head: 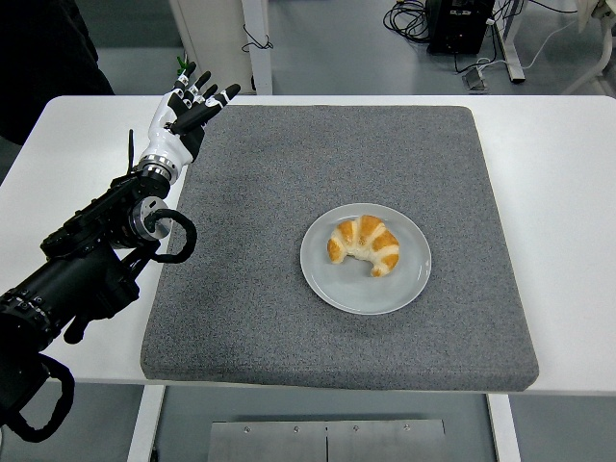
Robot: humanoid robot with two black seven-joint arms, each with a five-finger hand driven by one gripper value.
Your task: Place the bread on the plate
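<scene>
On the round grey plate (332,279) lies a crescent bread (364,244); left hand (180,115) spread, empty.

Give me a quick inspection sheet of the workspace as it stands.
Surface: white table with a grey foam mat on it.
Job's things: croissant lies on the grey plate, mid-mat.
Clutter: nothing seen.
Hands: left hand raised over the mat's far-left corner, fingers spread, holding nothing; right hand not in view.
Cables: black loop at the left arm's wrist; floor cables beyond the table.
Surroundings: grey floor, table legs, dark equipment at the top.
</scene>
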